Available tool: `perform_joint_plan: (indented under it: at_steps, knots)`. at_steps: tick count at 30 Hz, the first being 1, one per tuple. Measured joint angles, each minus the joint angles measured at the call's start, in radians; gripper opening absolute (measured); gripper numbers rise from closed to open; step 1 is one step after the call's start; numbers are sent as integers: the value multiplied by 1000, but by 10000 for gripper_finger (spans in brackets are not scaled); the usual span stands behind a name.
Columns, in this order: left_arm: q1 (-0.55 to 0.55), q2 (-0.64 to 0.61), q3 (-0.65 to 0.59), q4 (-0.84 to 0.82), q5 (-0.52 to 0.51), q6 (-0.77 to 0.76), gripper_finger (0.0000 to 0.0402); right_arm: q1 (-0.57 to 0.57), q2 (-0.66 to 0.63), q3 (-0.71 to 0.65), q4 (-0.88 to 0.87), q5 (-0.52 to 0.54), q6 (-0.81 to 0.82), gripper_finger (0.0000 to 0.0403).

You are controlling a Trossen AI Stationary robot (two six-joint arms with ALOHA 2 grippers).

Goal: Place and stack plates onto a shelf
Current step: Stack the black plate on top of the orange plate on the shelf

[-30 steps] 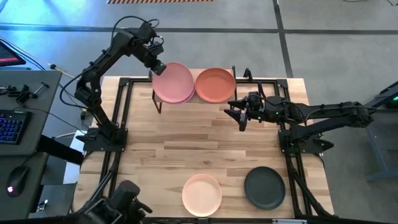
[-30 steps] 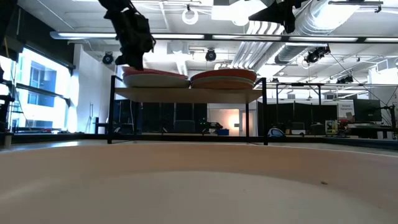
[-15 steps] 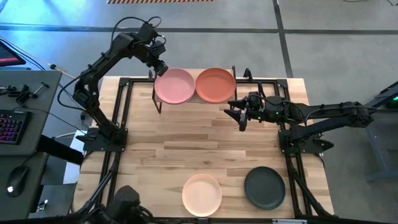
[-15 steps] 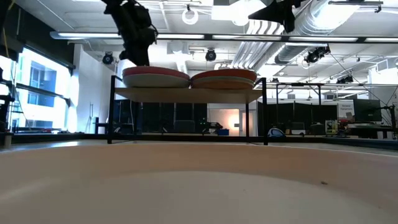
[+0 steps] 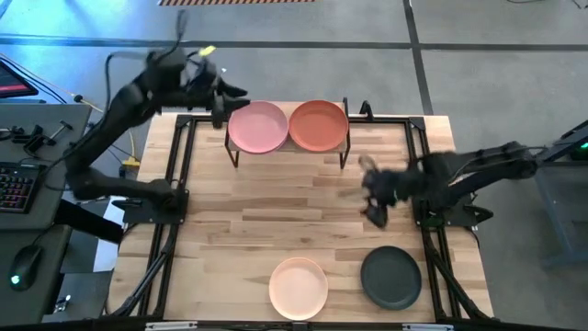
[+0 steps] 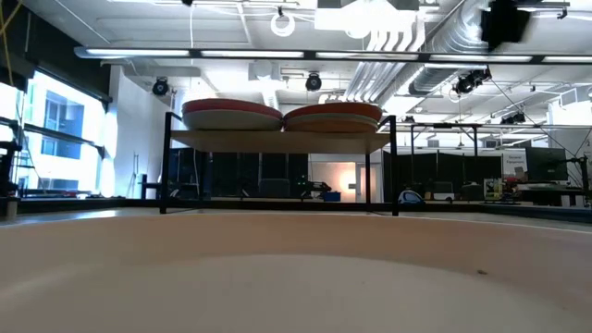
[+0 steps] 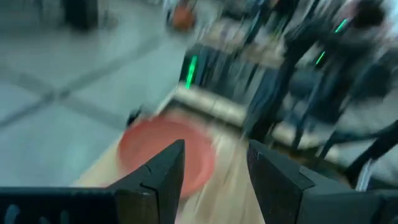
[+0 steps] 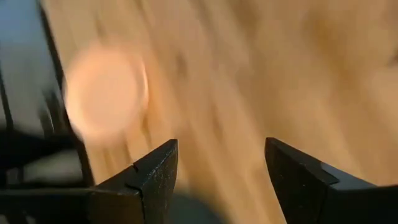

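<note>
a wooden table [image 5: 276, 230] seen from above, with two dark robot arms. the shelf [image 5: 344, 145] stands at the far edge, between the arms. two stacks of plates sit side by side on its top: a pink plate [image 5: 257, 127] on the left stack and an orange plate [image 5: 318, 123] on the right stack, their rims close together. from table height, each stack [image 6: 231, 115] shows more than one plate, the lower ones paler.

the left gripper [image 5: 223, 95] hangs just beside the pink plate's left rim, off the shelf's left end, apart from the plate. in its wrist view its two fingers [image 7: 163, 171] stand spread with nothing between them, and the orange plate [image 7: 165, 152] shows blurred beyond.

the right gripper [image 5: 375, 195] is blurred, over bare table to the right of centre, between the shelf and the near plates. its wrist view shows the fingers [image 8: 152, 174] wide apart and empty.

near the front edge lie a peach plate [image 5: 299, 286] and, just right of it, a black plate [image 5: 391, 277], not touching.
</note>
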Motion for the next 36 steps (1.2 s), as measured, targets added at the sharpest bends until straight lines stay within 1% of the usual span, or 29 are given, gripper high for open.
perform_joint_plan:
  at_steps: [3,6,8,10,13,16,20,25,30,32,33,36]
  knots:
    - [-108,-132,-206,264,-71,-93,163,127,22,-87,-48,-38,139,222]
    - [-188,-242,-429,487,-114,-215,163,235,28,-210,9,-94,266,222]
    - [-227,-304,-561,598,-128,-290,163,278,26,-277,64,-148,316,222]
    - [-257,-354,-657,691,-136,-346,163,301,22,-324,96,-184,335,222]
    - [-290,-410,-750,782,-174,-366,161,316,22,-388,154,-213,334,222]
    - [-313,-433,-793,784,-204,-352,158,325,22,-479,234,-259,313,222]
    - [-319,-441,-803,792,-231,-351,157,324,22,-593,314,-262,298,222]
    - [-318,-440,-803,789,-241,-341,157,323,22,-670,359,-238,294,222]
    - [-318,-440,-803,789,-242,-331,157,324,22,-723,396,-262,304,214]
    - [-318,-440,-803,789,-242,-330,157,323,23,-730,402,-259,330,194]
    - [-318,-440,-803,788,-242,-330,157,323,23,-730,398,-251,345,177]
    - [-318,-441,-803,789,-242,-330,157,323,24,-732,386,-233,381,96]
